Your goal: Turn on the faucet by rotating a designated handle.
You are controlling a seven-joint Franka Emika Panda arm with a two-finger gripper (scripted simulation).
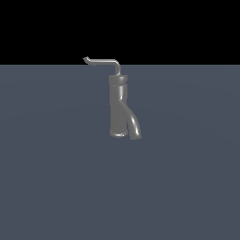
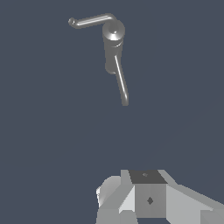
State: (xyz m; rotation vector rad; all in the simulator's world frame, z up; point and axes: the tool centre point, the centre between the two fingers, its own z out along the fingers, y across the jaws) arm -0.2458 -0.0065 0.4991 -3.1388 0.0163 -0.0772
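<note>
Grey metal is all that is standing on the flat slate-blue counter (image 1: 56,187): the faucet (image 1: 117,105), an upright cylinder with a darker collar, is sitting well in from every edge I can see, nearer the far edge than the near one in the exterior view. Its thick curved spout (image 1: 134,125) is branching off around the middle of the body and bending toward the exterior view's right. From the top of the body the handle (image 1: 104,61) is running out as a thin rod, roughly level, toward the exterior view's left, and is ending in a small upturned tip.

No arm is showing in the exterior view. In the wrist view only the blocky body of the end effector (image 2: 144,197) is appearing at the frame's edge; its fingers are not visible, so I cannot tell whether it is released or clenched (nothing is showing between them either way).

In that view the faucet (image 2: 113,43) and the handle (image 2: 90,20) are lying well apart from the end effector, with bare counter between. The rod's long axis is lying crosswise to the line from the end effector to the faucet, so the approach will probably be aiming at the rod's free end, where a sideways push would be swinging it about the body.
</note>
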